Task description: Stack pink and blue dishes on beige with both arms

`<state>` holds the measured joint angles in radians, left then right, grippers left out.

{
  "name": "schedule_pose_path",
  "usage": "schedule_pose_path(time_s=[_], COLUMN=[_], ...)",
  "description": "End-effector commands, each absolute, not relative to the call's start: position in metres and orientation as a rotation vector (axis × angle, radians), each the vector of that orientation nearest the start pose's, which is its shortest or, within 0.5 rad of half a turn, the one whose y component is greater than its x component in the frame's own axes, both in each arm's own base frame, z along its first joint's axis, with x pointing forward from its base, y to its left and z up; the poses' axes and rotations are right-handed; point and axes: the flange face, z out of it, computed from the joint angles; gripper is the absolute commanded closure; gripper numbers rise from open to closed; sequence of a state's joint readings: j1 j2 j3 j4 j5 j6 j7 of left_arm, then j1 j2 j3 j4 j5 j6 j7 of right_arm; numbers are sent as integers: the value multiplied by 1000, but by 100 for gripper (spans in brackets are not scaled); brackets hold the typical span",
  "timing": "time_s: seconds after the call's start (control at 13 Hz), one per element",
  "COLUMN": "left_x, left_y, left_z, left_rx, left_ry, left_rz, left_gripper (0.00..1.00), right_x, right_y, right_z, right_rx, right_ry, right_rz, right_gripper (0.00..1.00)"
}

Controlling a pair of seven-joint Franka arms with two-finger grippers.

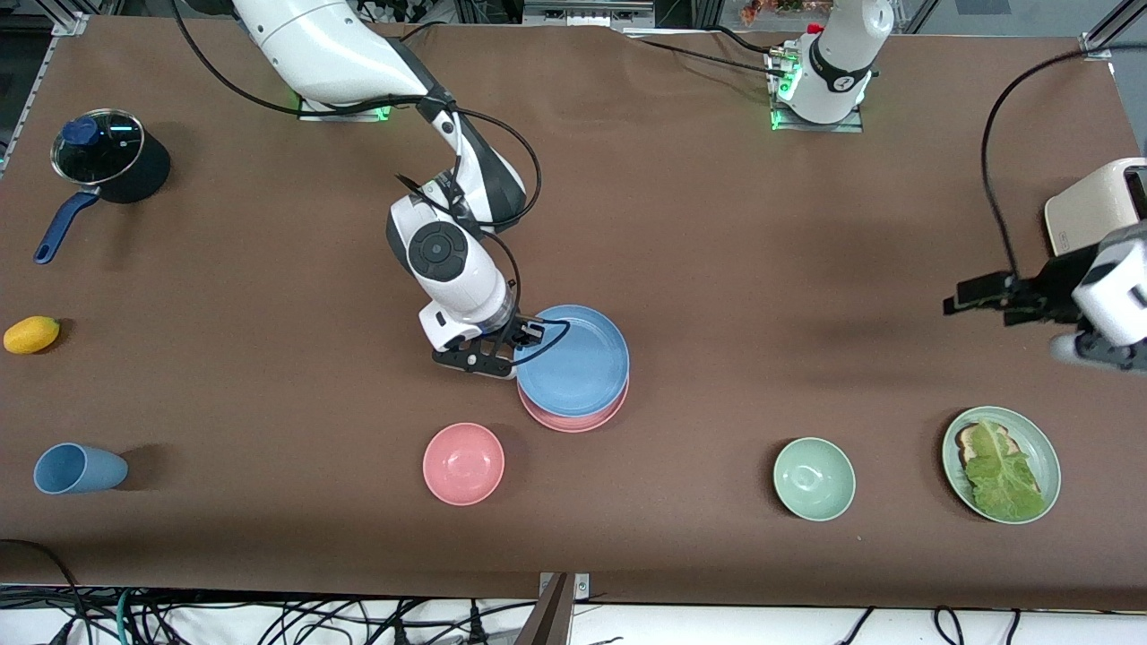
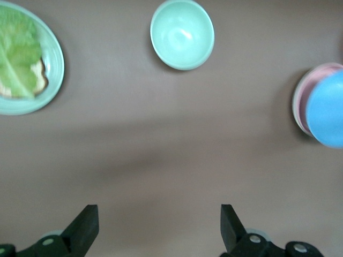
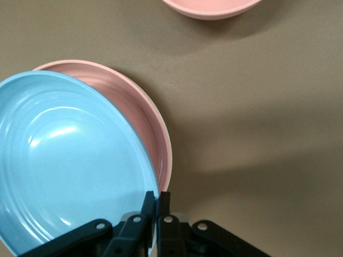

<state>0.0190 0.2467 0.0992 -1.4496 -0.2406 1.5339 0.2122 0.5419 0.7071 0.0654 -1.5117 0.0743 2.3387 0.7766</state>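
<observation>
My right gripper (image 1: 515, 351) (image 3: 158, 198) is shut on the rim of the light blue plate (image 1: 578, 358) (image 3: 69, 160). It holds the plate tilted just over the pink plate (image 1: 573, 421) (image 3: 147, 123) at the table's middle. A thin cream edge of the beige plate (image 3: 170, 155) shows under the pink one; the rest is hidden. My left gripper (image 1: 1089, 351) (image 2: 158, 227) hangs open and empty over the left arm's end of the table, beside the toaster. In the left wrist view the stack shows at the picture's edge, the blue plate (image 2: 328, 110) over the pink plate (image 2: 305, 96).
A pink bowl (image 1: 463, 463), a green bowl (image 1: 814, 478) (image 2: 182, 33) and a green plate of toast and lettuce (image 1: 1044, 448) (image 2: 53, 64) lie nearer the front camera. A blue cup (image 1: 76, 468), yellow fruit (image 1: 31, 334), lidded pot (image 1: 107, 166) and cream toaster (image 1: 1093, 210) stand toward the table's ends.
</observation>
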Motion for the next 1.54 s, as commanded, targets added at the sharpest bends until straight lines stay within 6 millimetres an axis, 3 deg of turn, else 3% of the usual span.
schedule_pose_path(time_s=[0.0,0.23,0.38,0.54,0.69,0.85,1.0,1.23,1.46], left_x=[582,579,578,565,564,564,557,554,553], left_y=[34,35,44,51,43,5,-22,-19,-12], left_z=[555,556,575,608,613,618,630,634,633], left_rx=[-3354,-3290,-3279,-3281,-3236,-3118,-3059,-3118,-3120], left_ry=[208,222,193,185,215,332,395,389,380], left_rz=[369,401,350,283,276,275,242,228,233], left_gripper=[0,0,0,0,0,0,0,0,0], right_x=[605,612,619,621,619,617,613,615,619], right_y=[415,414,414,409,410,412,408,389,353], right_z=[251,247,249,253,264,290,320,374,437], right_rx=[-2947,-2940,-2935,-2943,-2970,-2993,-3013,-3038,-3052], right_ry=[367,358,359,370,366,359,354,363,334], right_rz=[-88,-113,-120,-105,-57,-11,16,-24,-101], right_gripper=[100,100,98,69,41,26,20,6,1])
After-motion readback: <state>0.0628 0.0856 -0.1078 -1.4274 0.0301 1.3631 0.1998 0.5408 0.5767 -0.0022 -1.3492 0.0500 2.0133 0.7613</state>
